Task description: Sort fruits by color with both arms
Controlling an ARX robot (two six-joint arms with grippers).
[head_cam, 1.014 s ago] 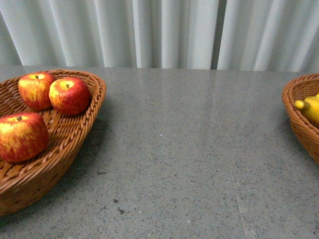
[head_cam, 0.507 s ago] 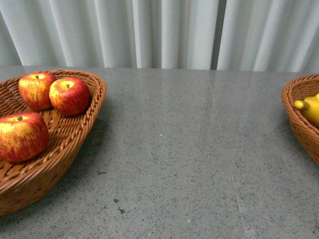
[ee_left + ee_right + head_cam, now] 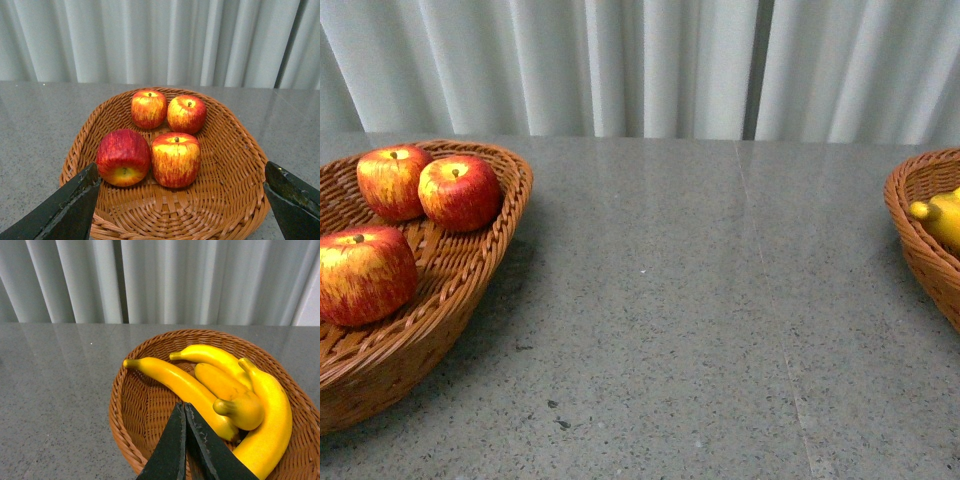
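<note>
1. While neither arm shows in your front view, both wrist cameras cover their baskets, so you can check the sort from them.
2. Left side: your brown woven wicker basket (image 3: 235, 150) holds four glossy red apples with yellow streaks. Two sit at the far side, touching: far-left apple (image 3: 149, 108) and far-right apple (image 3: 187, 113).
3. Two sit nearer the wrist, also touching: an upright apple (image 3: 176, 159) with its stem up, and a tipped apple (image 3: 123, 157) lying on its side beside it.
4. Your front view shows only three of those apples; that basket's rim (image 3: 510, 200) is cut off at the frame edge.
5. Left gripper (image 3: 180, 200): black fingers spread wide at either side of the basket, released, nothing between them.
6. Right side: second wicker basket (image 3: 130, 415) holds four long curved yellow bananas, piled and touching. Longest banana (image 3: 175, 382) runs across the middle.
7. Right gripper (image 3: 185, 412): black fingers pressed together, clenched, nothing gripped, above the basket.
8. Grey speckled stone tabletop (image 3: 700, 300) lies between the baskets, which are well apart.
</note>
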